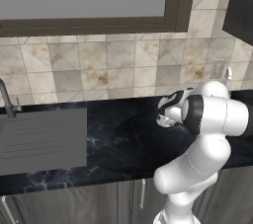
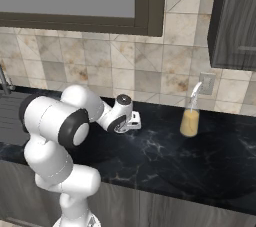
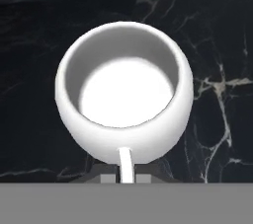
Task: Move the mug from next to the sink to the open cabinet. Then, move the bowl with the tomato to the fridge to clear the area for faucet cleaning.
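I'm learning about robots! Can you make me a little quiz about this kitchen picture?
1. True or false: the mug has a drink inside it.
2. What are the jaws of the gripper shut on? A) the mug's handle B) the faucet C) the glass of orange drink
3. Fill in: the mug stands on the black marble ____.

Key: 1. False, it is empty. 2. A. 3. Counter.

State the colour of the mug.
White, inside and out; the hand view shows the mug best.
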